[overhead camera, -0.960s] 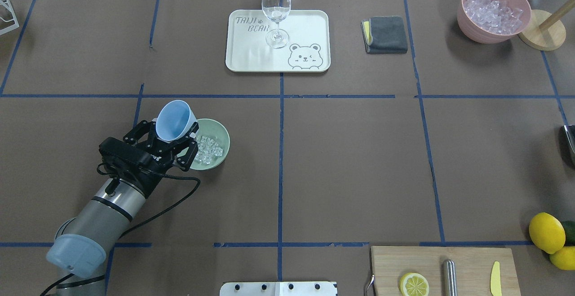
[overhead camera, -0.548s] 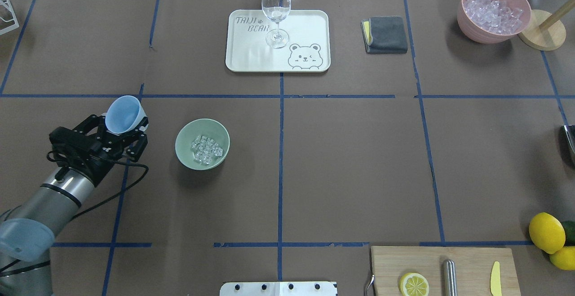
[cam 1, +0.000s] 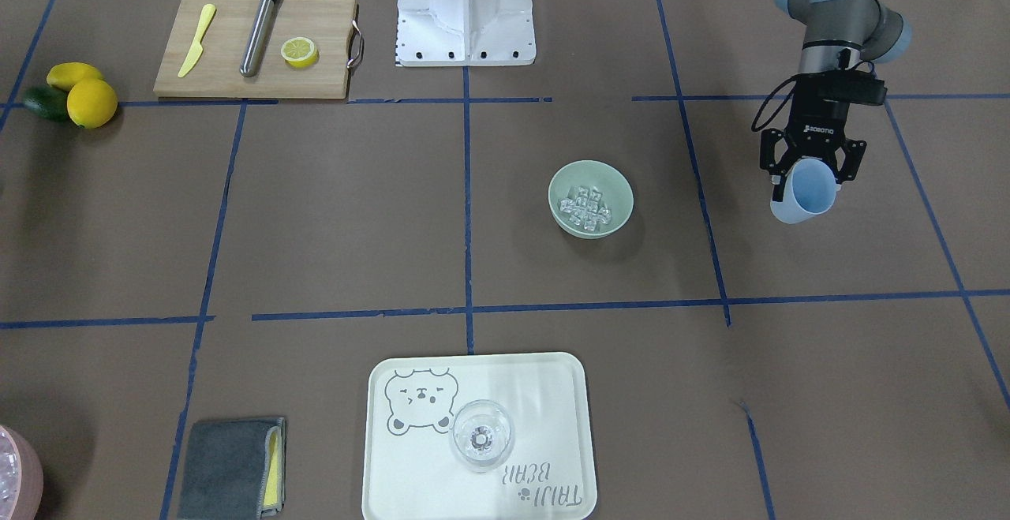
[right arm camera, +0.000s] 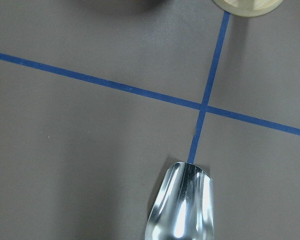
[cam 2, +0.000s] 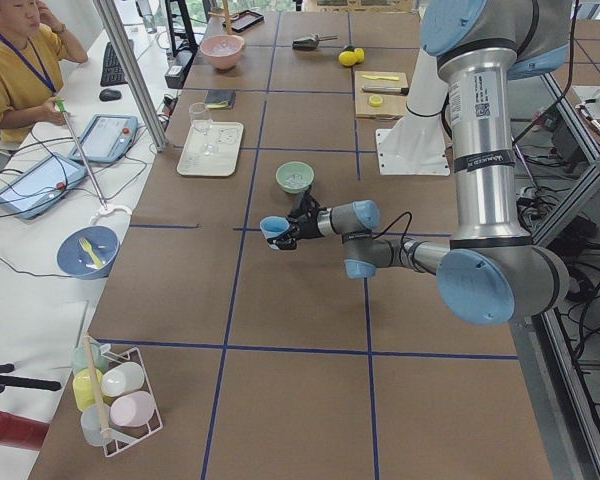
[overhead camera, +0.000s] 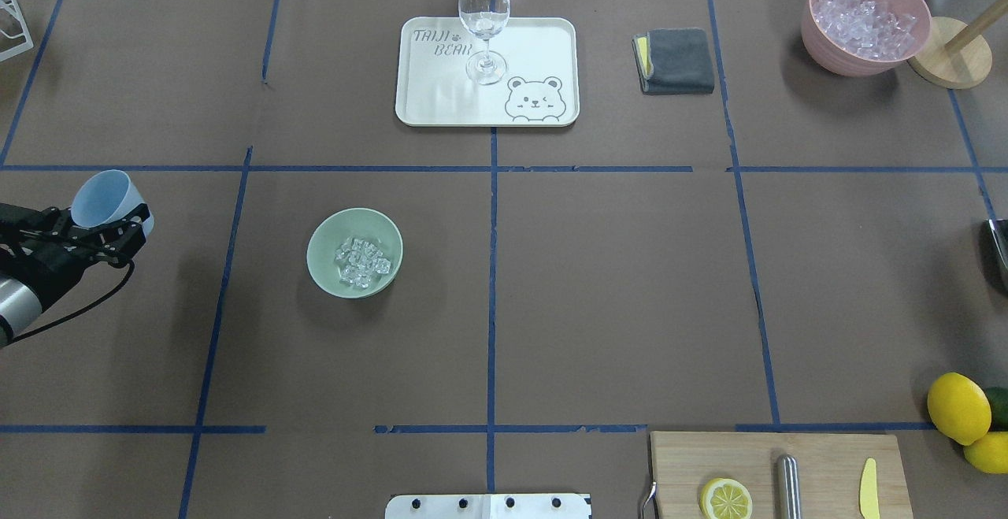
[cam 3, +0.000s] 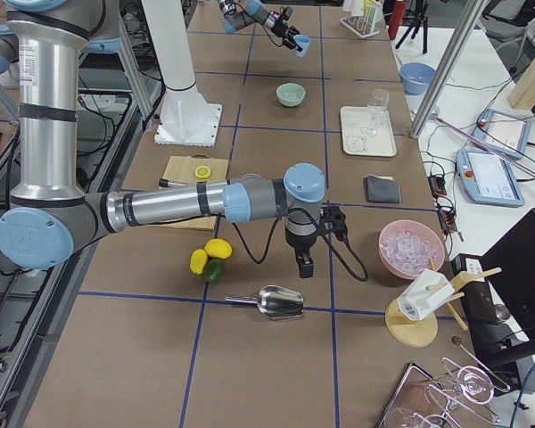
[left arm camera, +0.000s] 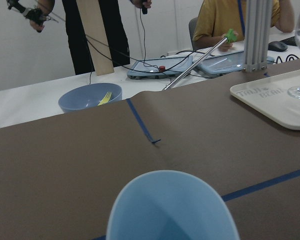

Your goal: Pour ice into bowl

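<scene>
The sage-green bowl [overhead camera: 354,252] stands left of centre on the table, with a handful of clear ice cubes [overhead camera: 362,261] in it. It also shows in the front view [cam 1: 590,198] with the ice [cam 1: 585,206]. My left gripper [overhead camera: 110,224] is shut on a light blue cup [overhead camera: 106,198] near the table's left edge, well apart from the bowl. The cup is tilted and looks empty in the left wrist view [left arm camera: 172,210]. My right gripper [cam 3: 303,267] hangs above a metal scoop [right arm camera: 182,205]. It is open.
A pink bowl of ice [overhead camera: 866,19] stands at the far right. A white tray [overhead camera: 441,86] holds a wine glass [overhead camera: 483,23]. A grey cloth [overhead camera: 676,61] lies beside it. A cutting board [overhead camera: 772,464] and lemons [overhead camera: 957,407] lie at the near right.
My left arm has carried the blue cup leftward, from over the green bowl's rim to near the table's left edge. The ice stays in the bowl.
</scene>
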